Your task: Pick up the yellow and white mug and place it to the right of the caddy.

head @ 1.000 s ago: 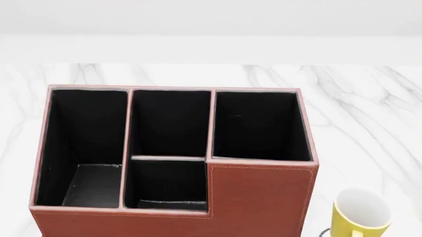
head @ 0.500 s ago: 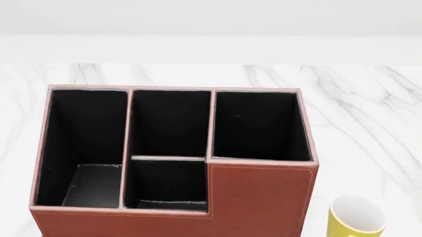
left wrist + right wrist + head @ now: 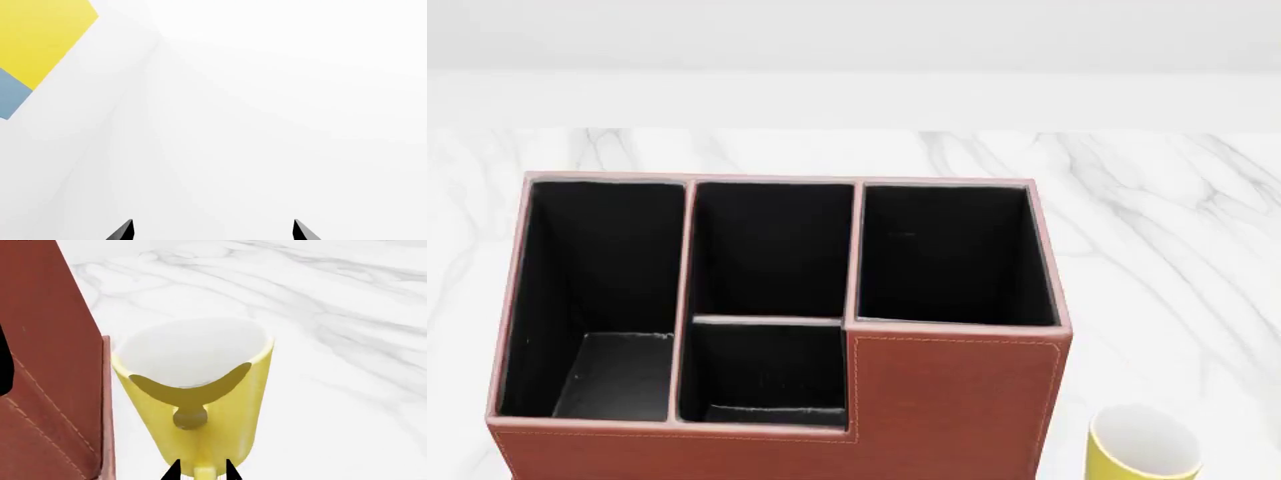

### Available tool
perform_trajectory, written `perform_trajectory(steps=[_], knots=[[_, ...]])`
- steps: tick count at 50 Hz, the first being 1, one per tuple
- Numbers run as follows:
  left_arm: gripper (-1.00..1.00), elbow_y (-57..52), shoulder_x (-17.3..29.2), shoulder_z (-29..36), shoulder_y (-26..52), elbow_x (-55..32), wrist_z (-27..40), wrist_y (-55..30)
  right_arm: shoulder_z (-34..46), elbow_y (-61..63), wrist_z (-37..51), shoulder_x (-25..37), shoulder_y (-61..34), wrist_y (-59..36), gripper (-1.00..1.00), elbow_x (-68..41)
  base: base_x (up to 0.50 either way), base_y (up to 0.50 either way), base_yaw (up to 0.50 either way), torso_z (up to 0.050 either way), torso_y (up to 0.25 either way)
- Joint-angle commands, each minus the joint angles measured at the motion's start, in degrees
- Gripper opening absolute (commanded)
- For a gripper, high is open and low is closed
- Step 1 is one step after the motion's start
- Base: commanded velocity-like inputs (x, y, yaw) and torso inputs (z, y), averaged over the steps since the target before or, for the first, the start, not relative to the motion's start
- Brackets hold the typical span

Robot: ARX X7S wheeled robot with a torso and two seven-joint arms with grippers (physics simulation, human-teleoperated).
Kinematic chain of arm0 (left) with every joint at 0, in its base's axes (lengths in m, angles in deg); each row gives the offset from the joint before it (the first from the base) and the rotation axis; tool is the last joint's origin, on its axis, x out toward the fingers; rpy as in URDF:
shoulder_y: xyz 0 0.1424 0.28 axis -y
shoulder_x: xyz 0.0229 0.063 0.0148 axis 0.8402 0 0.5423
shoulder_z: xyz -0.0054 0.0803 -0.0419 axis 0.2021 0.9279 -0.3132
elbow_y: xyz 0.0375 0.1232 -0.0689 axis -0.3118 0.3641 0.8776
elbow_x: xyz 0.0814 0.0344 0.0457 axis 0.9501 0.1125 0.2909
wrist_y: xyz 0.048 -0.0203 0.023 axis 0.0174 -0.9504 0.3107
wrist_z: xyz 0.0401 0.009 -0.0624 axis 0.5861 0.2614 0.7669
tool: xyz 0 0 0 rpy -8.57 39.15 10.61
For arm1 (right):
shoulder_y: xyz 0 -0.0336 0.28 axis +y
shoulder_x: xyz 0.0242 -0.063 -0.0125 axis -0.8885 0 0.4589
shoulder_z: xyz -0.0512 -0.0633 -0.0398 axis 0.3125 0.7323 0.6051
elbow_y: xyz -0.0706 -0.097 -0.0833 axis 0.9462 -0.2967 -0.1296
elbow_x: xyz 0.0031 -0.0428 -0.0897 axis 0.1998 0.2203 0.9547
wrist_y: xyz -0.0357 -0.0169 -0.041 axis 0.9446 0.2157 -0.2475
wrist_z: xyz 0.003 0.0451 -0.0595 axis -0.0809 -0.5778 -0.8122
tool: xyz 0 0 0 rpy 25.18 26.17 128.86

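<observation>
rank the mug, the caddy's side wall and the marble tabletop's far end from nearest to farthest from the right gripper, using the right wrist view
1. yellow and white mug: its handle between the right gripper fingertips.
2. caddy: side wall just beside the mug.
3. marble tabletop: far end, beyond the mug.

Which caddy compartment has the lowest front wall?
The small front-middle compartment of the caddy: its front edge sits at the cut-down section, and it is shorter front to back than the other three.
</observation>
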Motion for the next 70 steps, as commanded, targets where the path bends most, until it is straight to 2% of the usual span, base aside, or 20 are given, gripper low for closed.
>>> perform_trajectory(steps=[1,49,70], knots=[[1.00,0.00,0.00,-0.12,-0.12,-0.08,0.04,0.17,-0.51,-0.04,0.11,-0.07,-0.32,-0.90,1.00,1.46,0.00,0.00,0.00,0.000,0.000],[1.00,0.00,0.00,-0.63,-0.37,-0.51,0.06,0.54,-0.67,1.48,0.20,0.40,-0.19,-0.58,1.00,3.57,0.00,0.00,0.00,0.000,0.000],[1.00,0.00,0.00,-1.32,-0.61,-1.21,0.07,0.68,-0.40,7.31,6.80,4.12,2.18,0.54,1.00,6.98,0.00,0.00,0.00,0.000,0.000]])
